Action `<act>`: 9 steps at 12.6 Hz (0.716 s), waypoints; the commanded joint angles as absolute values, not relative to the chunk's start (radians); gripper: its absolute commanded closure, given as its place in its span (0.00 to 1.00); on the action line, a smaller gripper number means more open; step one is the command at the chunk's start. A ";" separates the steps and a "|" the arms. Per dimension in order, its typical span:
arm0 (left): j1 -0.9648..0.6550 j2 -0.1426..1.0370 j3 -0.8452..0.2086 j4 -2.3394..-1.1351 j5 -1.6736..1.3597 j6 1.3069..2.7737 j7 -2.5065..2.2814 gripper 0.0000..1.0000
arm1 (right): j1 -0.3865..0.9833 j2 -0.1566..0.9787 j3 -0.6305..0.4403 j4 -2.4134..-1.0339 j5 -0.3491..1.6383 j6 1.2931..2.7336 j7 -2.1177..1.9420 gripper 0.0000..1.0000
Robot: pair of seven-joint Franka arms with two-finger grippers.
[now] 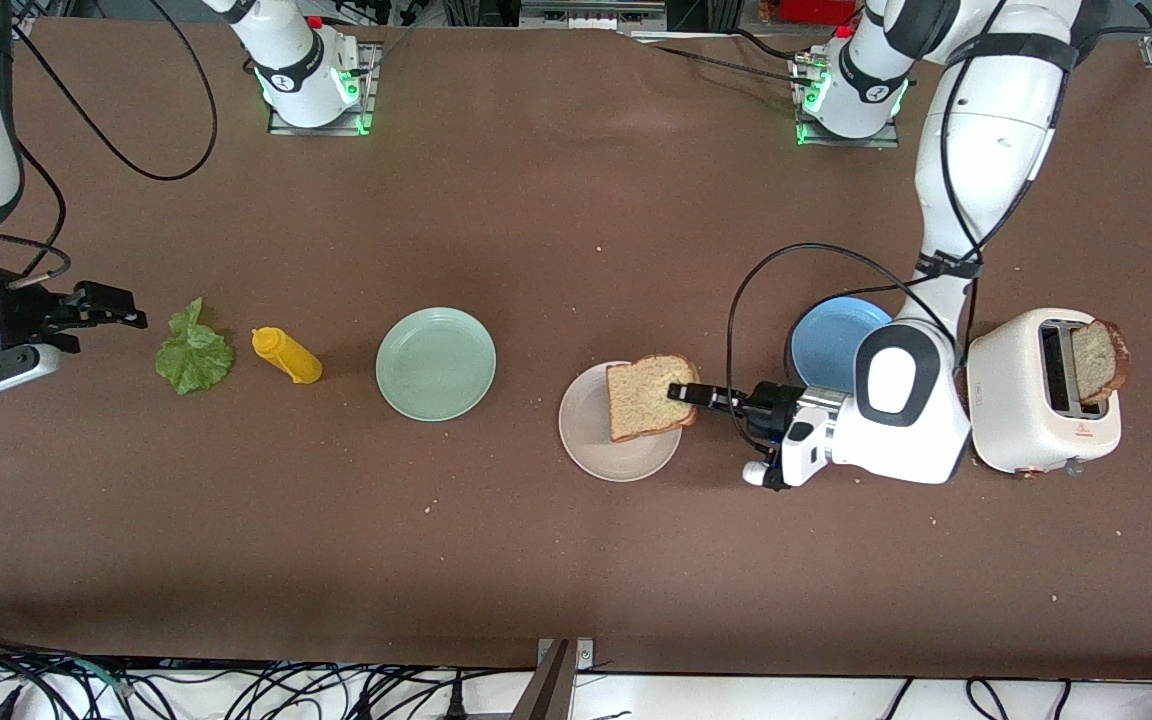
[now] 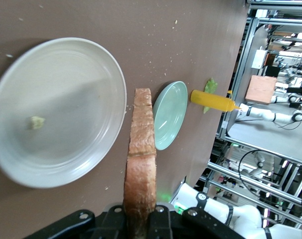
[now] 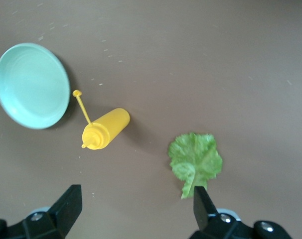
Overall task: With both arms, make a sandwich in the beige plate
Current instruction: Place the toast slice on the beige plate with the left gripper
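So the brown table (image 1: pixel 556 230) is carrying everything, and two white arms are working over it. A white toaster (image 1: pixel 1044 392) is sitting at the left arm's end with one bread slice (image 1: pixel 1096 360) sticking up out of its slot. Three plates total: a blue plate (image 1: pixel 831 340) partly hiding under the left arm, a mint green plate (image 1: pixel 436 363) mid-table, and the beige plate (image 1: pixel 596 440) between them, slightly nearer the camera. The left gripper (image 1: pixel 684 394) is clamping a second toast slice (image 1: pixel 646 395) by its edge, hovering over the beige plate. One lettuce leaf (image 1: pixel 194 355) and one yellow mustard bottle (image 1: pixel 286 355) are lying by the right gripper (image 1: pixel 111 308), which is waiting with fingers spread wide.
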State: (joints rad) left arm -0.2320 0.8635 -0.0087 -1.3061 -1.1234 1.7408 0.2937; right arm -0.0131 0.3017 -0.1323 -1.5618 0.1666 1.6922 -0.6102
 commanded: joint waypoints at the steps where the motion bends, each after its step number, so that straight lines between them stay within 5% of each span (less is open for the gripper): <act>1: -0.253 0.916 0.005 -1.279 -1.178 1.752 0.311 1.00 | -0.044 0.317 -0.127 -1.588 0.227 1.703 -0.835 0.01; 8: -0.319 0.928 0.006 -1.293 -1.175 1.894 0.310 0.97 | -0.080 0.324 -0.127 -1.735 0.432 1.779 -1.331 0.01; 9: -0.336 0.925 0.011 -1.313 -1.170 1.942 0.299 0.49 | -0.087 0.334 -0.127 -1.755 0.471 1.798 -1.409 0.01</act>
